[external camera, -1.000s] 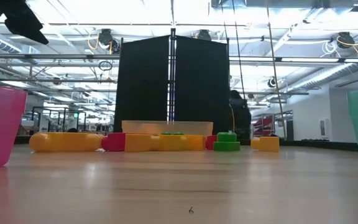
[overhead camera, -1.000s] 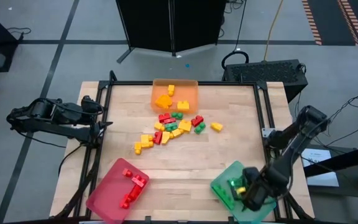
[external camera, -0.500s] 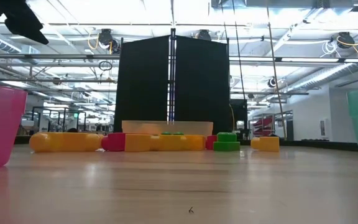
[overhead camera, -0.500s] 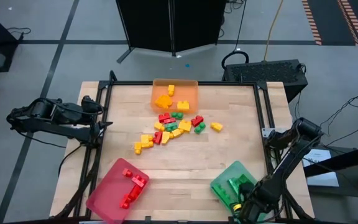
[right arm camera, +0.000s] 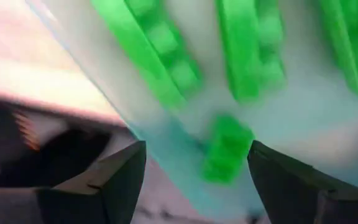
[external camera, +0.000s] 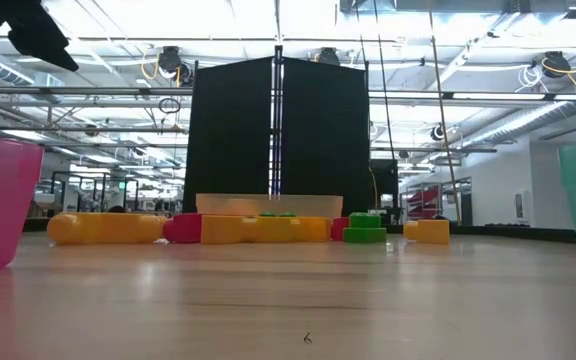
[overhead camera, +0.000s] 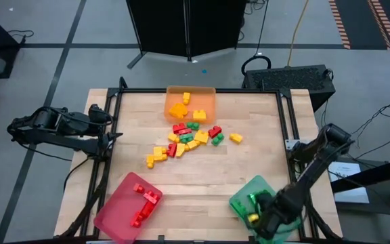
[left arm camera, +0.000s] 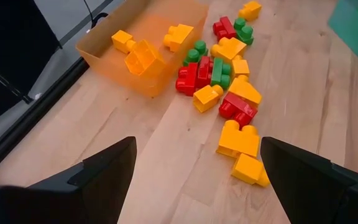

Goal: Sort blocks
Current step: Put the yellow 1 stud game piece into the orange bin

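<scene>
- The right gripper (overhead camera: 263, 220) hangs over the green tray (overhead camera: 244, 201) at the near right corner of the table (overhead camera: 249, 156).
- Its wrist camera looks straight down between two dark fingers (right arm camera: 114, 180) standing apart, with nothing pinched between them.
- Under those fingers lie several green blocks (right arm camera: 166, 53) on the tray floor, one small green block (right arm camera: 227, 148) close to the tray's wall.
- The left gripper (overhead camera: 107, 135) waits at the table's left edge, its fingers (left arm camera: 107, 165) spread wide and empty, pointing toward the pile.
- The loose pile of blocks (overhead camera: 188, 139) sits around the middle of the table, just in front of the orange tray (overhead camera: 208, 91): red, green and yellow pieces crowded together.
- One yellow block (overhead camera: 235, 137) lies a little apart on the pile's right side.
- A pair of yellow blocks (left arm camera: 244, 152) lies at the pile's near end, as seen from the left wrist.
- The orange tray at the far edge holds a few yellow-orange blocks (overhead camera: 179, 108).
- The pink-red tray (overhead camera: 114, 210) at the near left corner holds red blocks (overhead camera: 144, 200).
- From table height, the pile shows as a low row of yellow, red and green pieces (external camera: 268, 228) far across the wood, the pink-red and green tray walls at the two sides.
</scene>
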`<state>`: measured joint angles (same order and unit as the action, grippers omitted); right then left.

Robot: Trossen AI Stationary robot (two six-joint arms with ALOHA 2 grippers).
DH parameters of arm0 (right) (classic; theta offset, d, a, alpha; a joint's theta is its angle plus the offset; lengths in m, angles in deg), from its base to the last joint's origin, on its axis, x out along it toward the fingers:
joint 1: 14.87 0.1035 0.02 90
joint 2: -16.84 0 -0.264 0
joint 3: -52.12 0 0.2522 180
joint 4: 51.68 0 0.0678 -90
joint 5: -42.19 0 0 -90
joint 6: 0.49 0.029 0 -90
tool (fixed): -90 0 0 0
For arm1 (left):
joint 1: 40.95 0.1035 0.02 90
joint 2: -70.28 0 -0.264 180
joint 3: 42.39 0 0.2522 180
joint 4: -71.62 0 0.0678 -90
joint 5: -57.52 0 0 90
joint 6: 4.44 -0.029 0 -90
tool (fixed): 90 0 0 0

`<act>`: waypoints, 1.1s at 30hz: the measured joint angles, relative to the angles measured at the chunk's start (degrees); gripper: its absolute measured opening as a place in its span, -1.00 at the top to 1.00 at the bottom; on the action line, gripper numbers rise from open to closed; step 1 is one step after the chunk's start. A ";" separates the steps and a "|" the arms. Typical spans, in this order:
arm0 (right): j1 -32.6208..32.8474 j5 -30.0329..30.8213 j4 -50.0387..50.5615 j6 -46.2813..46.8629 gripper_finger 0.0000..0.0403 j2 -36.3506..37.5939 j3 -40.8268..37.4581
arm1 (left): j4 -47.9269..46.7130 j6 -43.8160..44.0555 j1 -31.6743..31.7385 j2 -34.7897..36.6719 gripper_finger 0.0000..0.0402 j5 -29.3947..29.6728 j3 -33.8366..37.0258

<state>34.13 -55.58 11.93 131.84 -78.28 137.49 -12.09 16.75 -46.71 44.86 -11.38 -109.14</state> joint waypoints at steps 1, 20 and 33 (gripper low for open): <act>-1.54 3.03 1.48 -0.61 -0.35 0.85 0.00 | -0.01 -0.52 0.00 0.01 -0.72 0.00 0.00; -52.88 25.49 18.81 -56.12 -0.35 4.97 0.00 | -0.04 -0.67 0.00 0.00 -0.72 -0.02 0.00; -63.80 17.07 15.83 -92.56 -0.35 4.97 -3.34 | -0.07 0.93 0.01 0.00 -0.72 0.02 0.00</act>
<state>-29.67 -38.51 27.76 39.28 -73.31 134.16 -12.16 17.68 -46.70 44.86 -11.35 -109.14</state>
